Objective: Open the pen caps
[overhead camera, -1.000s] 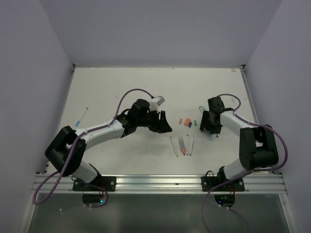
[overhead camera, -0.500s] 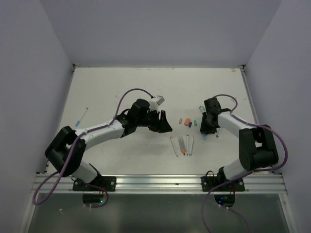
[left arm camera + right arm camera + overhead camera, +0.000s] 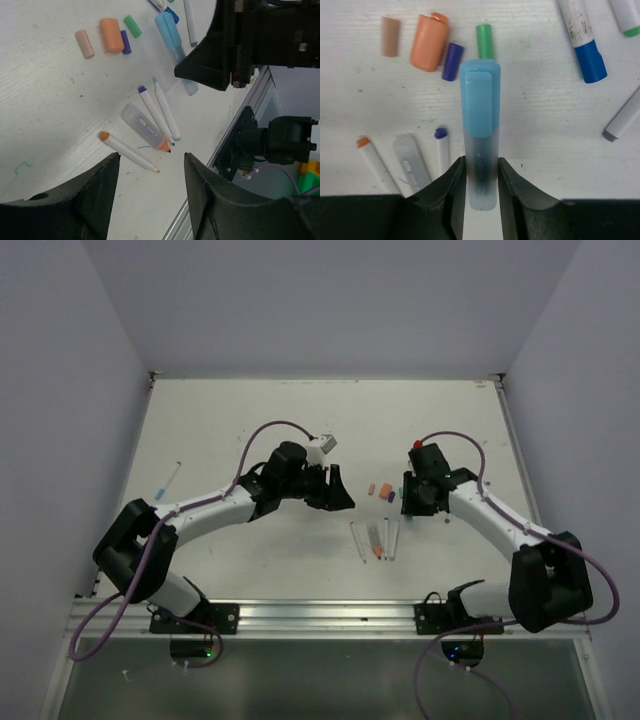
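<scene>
"Right wrist view has the right tool (image 3: 481,172) clamped narrowly on a frosted clear highlighter barrel (image 3: 480,160). Its boxy light blue plastic cap (image 3: 479,97) is still on, pointing away above the white bench (image 3: 545,125)," says the first observer.

"And the left tool (image 3: 151,157)?" asks the second.

"Partly open, holding nothing. On the bench lie a tan cap (image 3: 390,36), an orange cap (image 3: 429,42), a violet cap (image 3: 452,61) and a green cap (image 3: 484,41), all off their pens. They are smooth, stubby cylinders."

"How would the blue one handle?"

"Light, stiff and glossy, so probably slippery," the first judges. "Best pinched across its flat sides, clear of the thin clip, then pulled straight along the barrel. A skewed pull could slip or strain that clip."
</scene>
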`<state>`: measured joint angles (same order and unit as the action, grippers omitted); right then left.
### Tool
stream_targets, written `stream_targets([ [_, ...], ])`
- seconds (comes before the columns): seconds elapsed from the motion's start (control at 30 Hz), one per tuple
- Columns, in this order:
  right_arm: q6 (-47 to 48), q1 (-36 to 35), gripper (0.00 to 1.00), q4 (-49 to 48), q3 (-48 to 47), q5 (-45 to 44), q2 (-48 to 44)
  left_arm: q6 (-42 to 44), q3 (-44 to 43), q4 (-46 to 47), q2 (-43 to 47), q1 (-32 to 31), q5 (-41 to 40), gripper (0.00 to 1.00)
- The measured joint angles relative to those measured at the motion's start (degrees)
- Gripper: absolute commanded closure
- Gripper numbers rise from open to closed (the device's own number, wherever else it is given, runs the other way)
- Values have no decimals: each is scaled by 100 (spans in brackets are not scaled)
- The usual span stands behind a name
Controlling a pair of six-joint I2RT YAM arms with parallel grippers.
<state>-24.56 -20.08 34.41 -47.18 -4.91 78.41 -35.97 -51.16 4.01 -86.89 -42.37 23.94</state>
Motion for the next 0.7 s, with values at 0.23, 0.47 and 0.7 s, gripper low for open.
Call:
stream_targets([
  [0.23, 15, -184, 100, 109, -57, 466, -1331, -533, 81, 743, -11, 369, 459, 32],
  [0.47, 17, -483, 100, -79, 131, 997, -1519, -1320, 417, 2122, -177, 501, 1167, 31],
  [0.7, -72, -802, 100, -326, 157, 1266, -1471, -1628, 514, 2673, -302, 496, 1362, 30],
])
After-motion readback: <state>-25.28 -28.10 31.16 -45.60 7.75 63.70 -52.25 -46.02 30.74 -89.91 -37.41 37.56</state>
